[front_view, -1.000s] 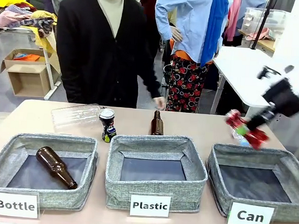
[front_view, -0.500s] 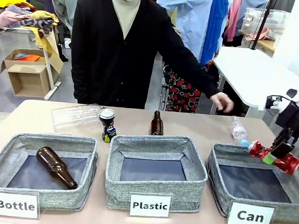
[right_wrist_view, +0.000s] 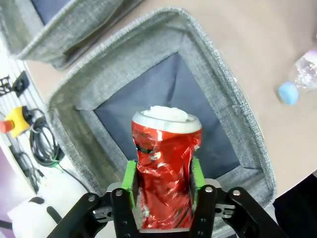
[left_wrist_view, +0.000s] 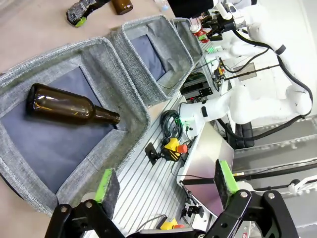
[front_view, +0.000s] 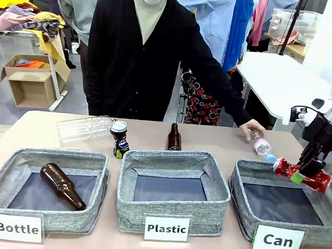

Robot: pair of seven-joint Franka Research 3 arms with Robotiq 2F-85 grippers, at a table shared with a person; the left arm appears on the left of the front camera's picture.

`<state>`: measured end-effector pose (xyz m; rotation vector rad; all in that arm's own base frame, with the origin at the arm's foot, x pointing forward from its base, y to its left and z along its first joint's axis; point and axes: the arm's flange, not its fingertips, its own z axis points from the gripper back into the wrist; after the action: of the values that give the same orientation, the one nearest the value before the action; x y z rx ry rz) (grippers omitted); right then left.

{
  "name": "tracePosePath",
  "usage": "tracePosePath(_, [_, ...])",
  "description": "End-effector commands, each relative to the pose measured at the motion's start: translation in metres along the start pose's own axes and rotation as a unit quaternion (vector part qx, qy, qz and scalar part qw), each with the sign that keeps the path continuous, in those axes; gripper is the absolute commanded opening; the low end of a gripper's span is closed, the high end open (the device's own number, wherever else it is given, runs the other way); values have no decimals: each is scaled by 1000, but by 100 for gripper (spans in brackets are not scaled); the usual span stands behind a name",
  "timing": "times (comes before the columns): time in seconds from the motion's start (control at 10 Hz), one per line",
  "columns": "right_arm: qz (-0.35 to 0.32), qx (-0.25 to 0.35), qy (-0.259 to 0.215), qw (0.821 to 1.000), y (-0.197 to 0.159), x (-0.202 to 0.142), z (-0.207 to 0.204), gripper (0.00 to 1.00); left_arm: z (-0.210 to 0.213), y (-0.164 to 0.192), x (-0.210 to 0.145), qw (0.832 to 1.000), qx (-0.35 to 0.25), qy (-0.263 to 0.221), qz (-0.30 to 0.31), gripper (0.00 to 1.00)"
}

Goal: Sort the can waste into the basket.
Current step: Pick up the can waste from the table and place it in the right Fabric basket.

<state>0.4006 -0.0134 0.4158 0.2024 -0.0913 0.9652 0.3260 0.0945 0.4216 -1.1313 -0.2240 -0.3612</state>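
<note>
A crumpled red can (front_view: 299, 174) lies sideways between the fingers of my right gripper (front_view: 304, 172), just above the far right rim of the grey basket labelled "Can" (front_view: 248, 170). In the right wrist view, the green pads press both sides of the red can (right_wrist_view: 166, 163), with the basket's (right_wrist_view: 233, 114) dark lining below it. A black can (front_view: 119, 138) stands upright on the table behind the baskets, at left of centre. My left gripper (left_wrist_view: 166, 183) is open over the near edge of the "Bottle" basket (left_wrist_view: 124, 89).
A brown bottle (front_view: 62, 186) lies in the "Bottle" basket; the "Plastic" basket (front_view: 175, 159) sits in the middle. Behind them are a brown bottle (front_view: 174, 137) and a clear plastic bottle (front_view: 84, 128) lying down. A person's hand (front_view: 249, 129) touches a small plastic bottle (front_view: 262, 145).
My right gripper carried the red can down and to the right, over the "Can" basket. The person's hand moved right and came down onto the small plastic bottle.
</note>
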Motion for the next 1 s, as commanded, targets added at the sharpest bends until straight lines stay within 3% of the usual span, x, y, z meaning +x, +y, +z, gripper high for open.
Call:
tracePosePath(0.0, [30, -13, 8, 999, -3, -2, -2, 100, 1, -2, -3, 1000, -6, 0, -1, 100])
tracePosePath(0.4, [19, -5, -13, 1000, -4, 1, 0, 100, 1, -2, -3, 1000, -6, 0, -1, 100])
tracePosePath(0.6, [-55, 57, -109, 991, -9, 1, 12, 100, 1, -2, -3, 1000, -6, 0, -1, 100])
tracePosePath(0.7, [-143, 110, -147, 973, -16, 2, 17, 100, 1, -2, -3, 1000, -6, 0, -1, 100])
tracePosePath(0.8, [-261, 209, -204, 920, -29, 2, 23, 100, 1, -2, -3, 1000, -6, 0, -1, 100])
tracePosePath(0.9, [-288, 269, -258, 882, -38, 0, 26, 100, 1, -2, -3, 1000, -6, 0, -1, 100])
